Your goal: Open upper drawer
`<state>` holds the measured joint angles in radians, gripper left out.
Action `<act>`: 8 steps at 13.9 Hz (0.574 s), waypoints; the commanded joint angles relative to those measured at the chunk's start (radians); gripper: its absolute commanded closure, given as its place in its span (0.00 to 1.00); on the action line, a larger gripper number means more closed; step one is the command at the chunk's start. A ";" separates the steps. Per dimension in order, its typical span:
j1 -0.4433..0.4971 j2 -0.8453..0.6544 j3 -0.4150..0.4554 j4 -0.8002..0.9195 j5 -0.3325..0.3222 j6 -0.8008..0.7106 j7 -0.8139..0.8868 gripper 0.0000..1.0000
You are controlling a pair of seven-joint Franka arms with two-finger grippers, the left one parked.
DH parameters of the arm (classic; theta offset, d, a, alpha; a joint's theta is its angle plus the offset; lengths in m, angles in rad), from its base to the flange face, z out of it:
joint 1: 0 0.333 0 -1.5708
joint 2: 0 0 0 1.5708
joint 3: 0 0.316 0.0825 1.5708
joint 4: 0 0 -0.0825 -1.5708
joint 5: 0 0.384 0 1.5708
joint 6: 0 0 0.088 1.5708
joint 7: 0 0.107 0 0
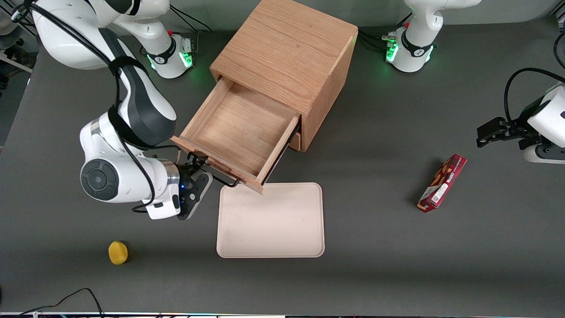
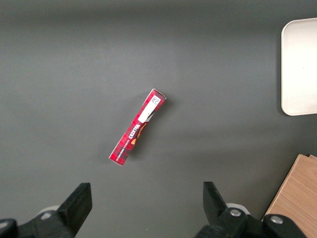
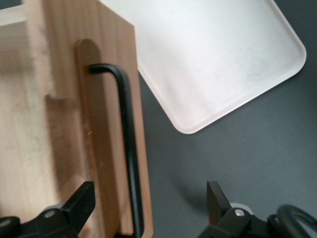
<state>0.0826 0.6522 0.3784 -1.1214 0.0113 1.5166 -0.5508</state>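
The upper drawer [image 1: 240, 128] of the wooden cube cabinet [image 1: 287, 57] stands pulled far out, its inside bare. Its long black wire handle [image 1: 223, 179] runs along the front, which overhangs a corner of the tray. My right gripper [image 1: 194, 170] is at the working arm's end of that front. In the right wrist view the gripper [image 3: 148, 198] is open, with its fingers [image 3: 81, 198] wide apart astride the drawer front [image 3: 106, 124] and the handle [image 3: 130, 148], not pressing on them. The bottommost drawer shows only as a sliver [image 1: 295, 141] under the open one.
A beige tray [image 1: 270, 221] lies on the table just nearer the front camera than the drawer; it also shows in the wrist views [image 3: 218, 59] [image 2: 299, 67]. A yellow fruit [image 1: 118, 252] lies near the front edge. A red snack box [image 1: 442, 182] [image 2: 137, 127] lies toward the parked arm's end.
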 commanded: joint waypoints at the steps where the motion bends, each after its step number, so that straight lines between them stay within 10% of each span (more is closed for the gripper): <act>1: 0.002 -0.077 -0.001 0.026 -0.008 -0.081 0.025 0.00; 8: -0.127 -0.374 0.002 -0.109 -0.002 -0.153 0.023 0.00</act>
<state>0.0213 0.3851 0.3758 -1.1154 0.0113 1.3517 -0.5398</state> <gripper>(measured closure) 0.000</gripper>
